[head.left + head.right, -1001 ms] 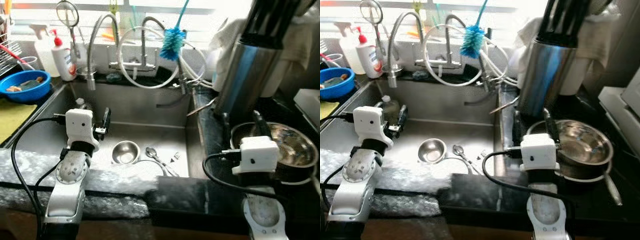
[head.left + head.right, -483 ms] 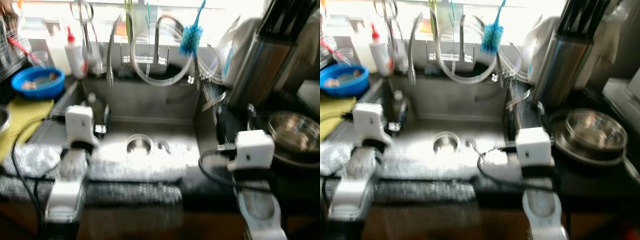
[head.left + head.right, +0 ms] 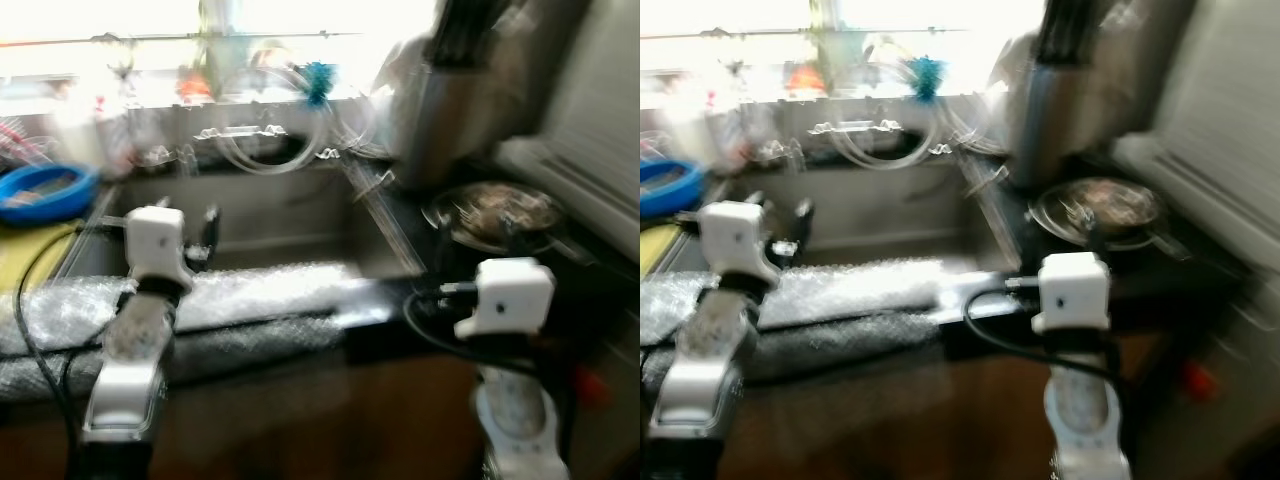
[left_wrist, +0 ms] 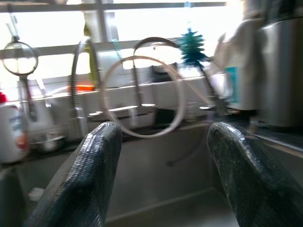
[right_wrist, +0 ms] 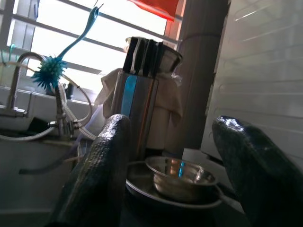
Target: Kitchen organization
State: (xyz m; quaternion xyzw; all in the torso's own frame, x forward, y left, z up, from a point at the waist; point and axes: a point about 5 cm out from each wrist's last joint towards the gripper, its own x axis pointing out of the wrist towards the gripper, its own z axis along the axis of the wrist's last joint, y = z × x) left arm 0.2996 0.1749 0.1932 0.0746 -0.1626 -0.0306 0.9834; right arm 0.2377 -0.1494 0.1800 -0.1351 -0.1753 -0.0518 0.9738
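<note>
The picture is blurred by motion. The steel sink (image 3: 280, 215) lies ahead on the left, its floor hidden behind the counter edge. My left gripper (image 4: 163, 128) hovers over the sink's near side, open, with nothing between its fingers. On the dark counter to the right a steel bowl (image 5: 182, 176) sits in a shallow pan (image 3: 495, 205). My right gripper (image 5: 171, 124) stands in front of that bowl, open and empty. A tall steel knife holder (image 5: 137, 106) stands behind the bowl.
A faucet (image 4: 80, 85) and a looped clear hose (image 4: 142, 97) rise behind the sink, with a teal brush (image 5: 49, 71) hanging there. A blue bowl (image 3: 45, 190) sits far left. Bubble wrap (image 3: 240, 295) covers the counter's front edge. A white appliance (image 3: 575, 170) stands right.
The whole view has pulled back and swung right, so the camera moved. The small bowl and spoon on the sink floor are now hidden. Both grippers stay open.
</note>
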